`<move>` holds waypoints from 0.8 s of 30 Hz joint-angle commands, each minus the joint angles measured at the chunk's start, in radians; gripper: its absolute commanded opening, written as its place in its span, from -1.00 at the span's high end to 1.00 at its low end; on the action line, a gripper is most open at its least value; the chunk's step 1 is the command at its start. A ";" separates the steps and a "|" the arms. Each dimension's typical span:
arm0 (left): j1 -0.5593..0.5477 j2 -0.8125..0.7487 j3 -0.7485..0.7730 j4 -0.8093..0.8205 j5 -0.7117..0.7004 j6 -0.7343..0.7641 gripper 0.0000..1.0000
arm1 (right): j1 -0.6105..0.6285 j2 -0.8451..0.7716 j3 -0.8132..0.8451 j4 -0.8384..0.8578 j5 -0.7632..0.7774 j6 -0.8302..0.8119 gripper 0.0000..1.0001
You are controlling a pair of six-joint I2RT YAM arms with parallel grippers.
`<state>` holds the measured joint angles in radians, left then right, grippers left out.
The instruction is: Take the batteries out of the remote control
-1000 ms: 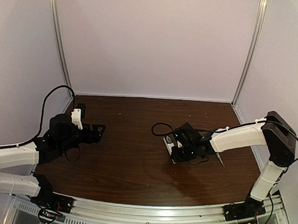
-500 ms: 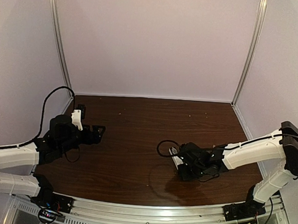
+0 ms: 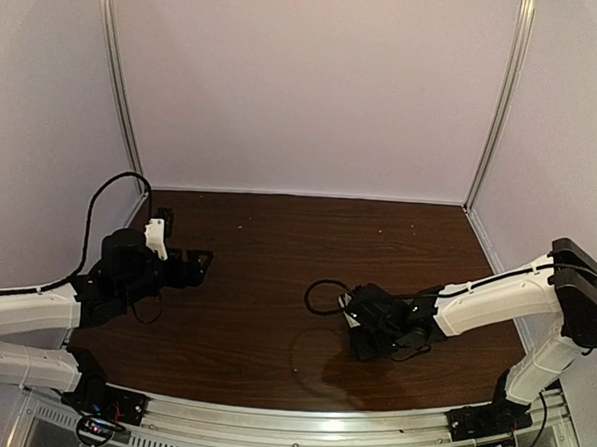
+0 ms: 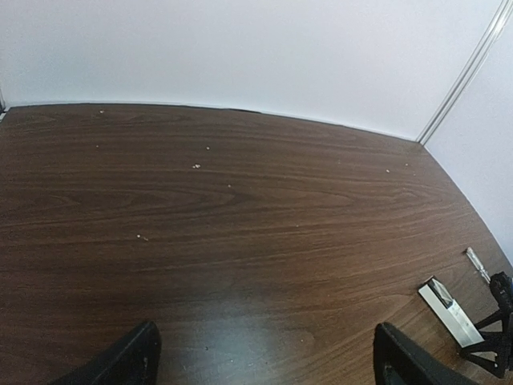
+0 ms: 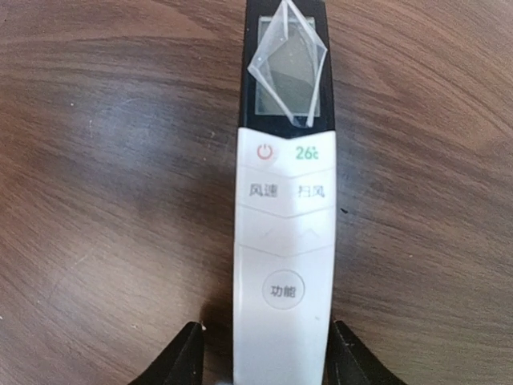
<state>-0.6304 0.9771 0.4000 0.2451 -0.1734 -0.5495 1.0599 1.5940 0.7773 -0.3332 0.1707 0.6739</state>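
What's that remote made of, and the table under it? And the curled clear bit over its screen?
Remote: looks like smooth white plastic, faintly glossy, with printed buttons. Table: dark wood grain with soft glare, maybe laminate or veneer. Clear bit: likely thin see-through film, lifting at its edges.

Soft, even light from above, pale glare patches on the dark table (image 4: pixel 264 345), wrist views bowed at edges, overhead view slightly grainy, perhaps from compression.
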 commanded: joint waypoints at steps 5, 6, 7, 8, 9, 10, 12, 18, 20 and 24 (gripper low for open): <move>-0.005 0.023 -0.008 0.062 0.025 0.010 -0.88 | 0.004 0.065 0.081 -0.066 0.080 -0.045 -0.04; -0.005 0.024 -0.008 0.062 0.026 0.010 -0.88 | 0.002 0.074 0.098 -0.080 0.091 -0.051 -0.05; -0.005 0.024 -0.008 0.060 0.026 0.010 -0.88 | -0.002 0.084 0.113 -0.091 0.099 -0.058 -0.06; -0.005 0.023 -0.007 0.060 0.025 0.010 -0.87 | -0.008 0.093 0.126 -0.096 0.097 -0.064 -0.06; -0.005 0.021 -0.007 0.058 0.026 0.011 -0.88 | -0.018 0.108 0.138 -0.101 0.089 -0.071 -0.07; -0.005 0.019 -0.008 0.058 0.026 0.011 -0.87 | -0.029 0.119 0.149 -0.102 0.073 -0.080 -0.07; -0.005 0.016 -0.008 0.055 0.025 0.011 -0.87 | -0.056 0.142 0.169 -0.105 0.040 -0.095 -0.08; -0.005 0.012 -0.008 0.051 0.022 0.012 -0.87 | -0.127 0.194 0.233 -0.136 -0.026 -0.121 -0.05; -0.005 0.014 -0.009 0.051 0.022 0.013 -0.87 | -0.141 0.207 0.250 -0.150 -0.026 -0.127 0.04; -0.005 0.018 -0.008 0.057 0.021 0.014 -0.87 | -0.150 0.215 0.256 -0.154 -0.042 -0.125 0.28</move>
<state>-0.6304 0.9947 0.3996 0.2615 -0.1566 -0.5488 0.9180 1.7863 1.0187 -0.4393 0.1493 0.5583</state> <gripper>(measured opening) 0.936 0.406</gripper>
